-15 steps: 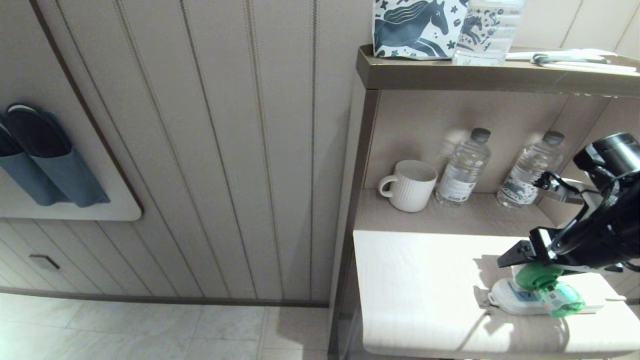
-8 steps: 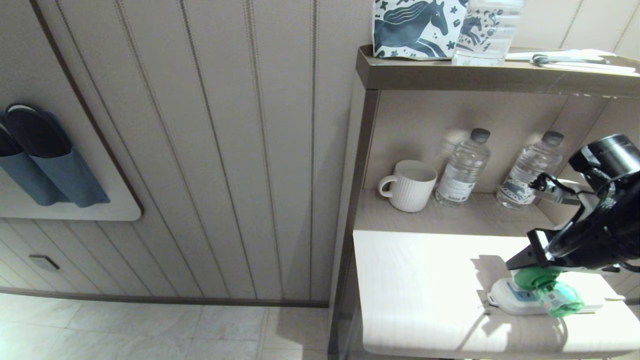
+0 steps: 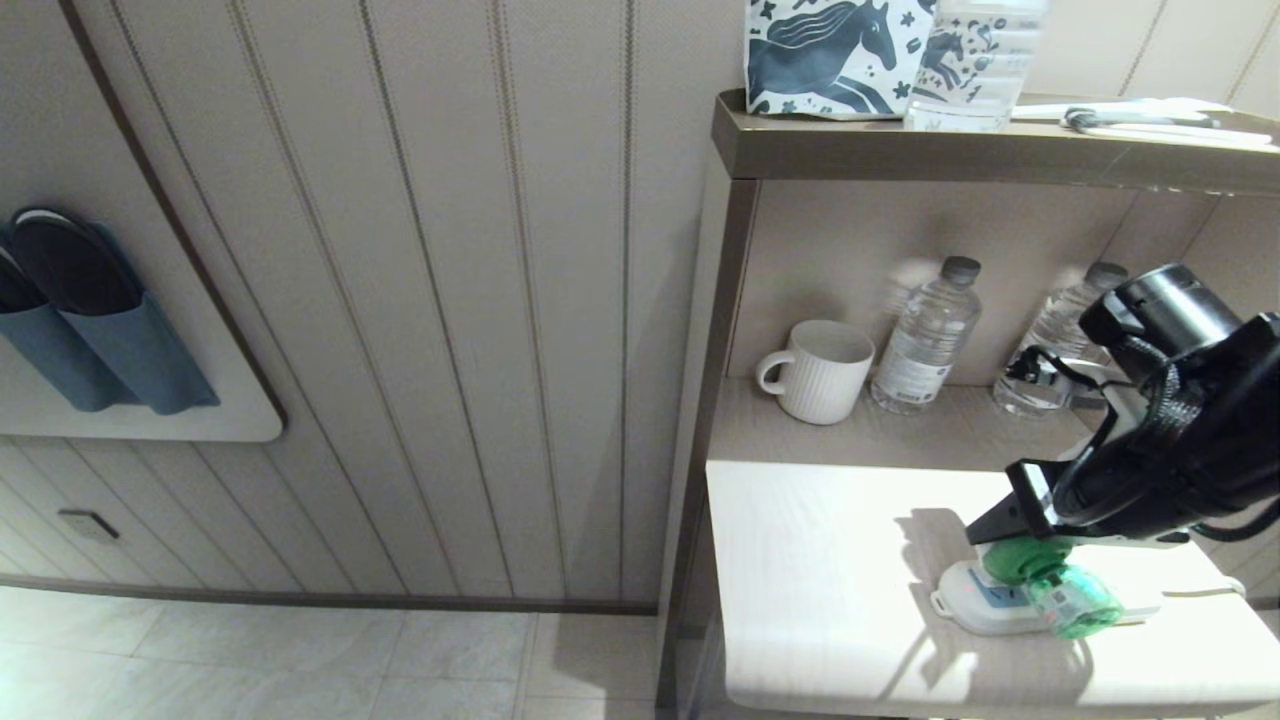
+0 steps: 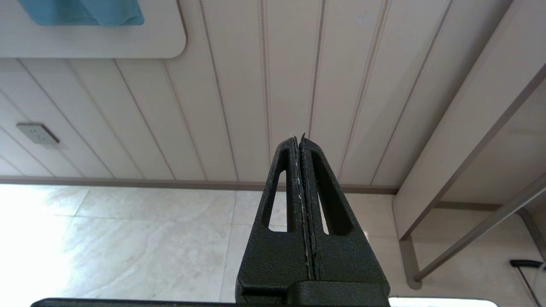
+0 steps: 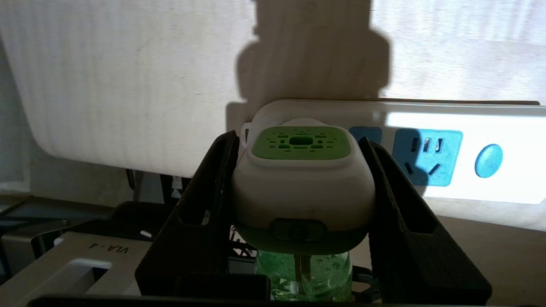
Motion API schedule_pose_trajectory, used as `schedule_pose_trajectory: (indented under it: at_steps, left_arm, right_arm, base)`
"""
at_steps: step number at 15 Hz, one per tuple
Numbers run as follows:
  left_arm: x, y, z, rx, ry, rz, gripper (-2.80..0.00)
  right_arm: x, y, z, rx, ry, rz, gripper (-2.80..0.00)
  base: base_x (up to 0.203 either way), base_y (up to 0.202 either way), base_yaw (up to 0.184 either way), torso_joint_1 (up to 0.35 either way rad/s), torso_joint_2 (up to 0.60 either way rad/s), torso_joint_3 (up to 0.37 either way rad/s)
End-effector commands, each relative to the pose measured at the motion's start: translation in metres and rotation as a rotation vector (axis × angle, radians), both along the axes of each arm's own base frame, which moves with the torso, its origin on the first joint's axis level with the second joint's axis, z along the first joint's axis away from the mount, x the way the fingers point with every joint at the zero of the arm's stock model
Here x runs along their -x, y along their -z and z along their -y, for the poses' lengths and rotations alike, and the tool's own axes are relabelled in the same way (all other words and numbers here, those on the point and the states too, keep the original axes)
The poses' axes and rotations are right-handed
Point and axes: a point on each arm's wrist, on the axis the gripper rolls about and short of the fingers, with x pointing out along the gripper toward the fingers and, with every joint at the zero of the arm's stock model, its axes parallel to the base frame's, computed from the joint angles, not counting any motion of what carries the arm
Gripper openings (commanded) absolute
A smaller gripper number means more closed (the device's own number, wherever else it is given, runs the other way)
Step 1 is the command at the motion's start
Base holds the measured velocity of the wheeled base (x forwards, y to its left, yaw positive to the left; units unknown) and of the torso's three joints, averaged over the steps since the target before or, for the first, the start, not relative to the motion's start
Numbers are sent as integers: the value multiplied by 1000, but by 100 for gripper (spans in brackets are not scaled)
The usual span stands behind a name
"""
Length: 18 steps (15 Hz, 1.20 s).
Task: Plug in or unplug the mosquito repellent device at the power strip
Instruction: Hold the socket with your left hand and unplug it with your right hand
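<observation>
Your right hand (image 5: 298,187) is clamped on the device (image 5: 300,187), one finger (image 5: 204,213) on each side of its white head. The green vent top faces away from the strip (image 5: 490,123), and the green bottle (image 5: 305,273) hangs toward the wrist. In the head view the device (image 3: 1045,585) sits over the strip (image 3: 965,605) near its left end, lying on the sunlit surface (image 3: 820,560) at front right. Can't tell whether the prongs are seated in a socket. One blue socket (image 5: 426,157) and the round blue button (image 5: 488,160) show clear beside the device.

Behind, on the shelf: a mug (image 3: 820,370) and two water bottles (image 3: 925,335), well apart from the strip.

Your left hand (image 4: 300,170) is off to the side, low over the floor (image 4: 128,243), fingers pressed together, holding nothing.
</observation>
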Motion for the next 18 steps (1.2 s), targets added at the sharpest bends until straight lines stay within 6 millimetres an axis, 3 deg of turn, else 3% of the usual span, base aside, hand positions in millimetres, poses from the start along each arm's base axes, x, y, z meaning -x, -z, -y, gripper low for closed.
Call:
schedule_pose_trajectory:
  at_steps: [1, 11, 18]
  left_arm:
    - [0, 0, 0, 0, 1, 0, -280]
    - [0, 0, 0, 0, 0, -1, -280]
    - [0, 0, 0, -2, -1, 0, -280]
  right_arm:
    - [-1, -6, -15, -10, -43, 20, -280]
    - [-17, -9, -77, 14, -111, -30, -280]
    - [-23, -5, -85, 13, -109, -40, -280]
  base:
    - [0, 0, 0, 0, 0, 0]
    - [0, 0, 0, 0, 0, 0]
    - [0, 0, 0, 0, 0, 0]
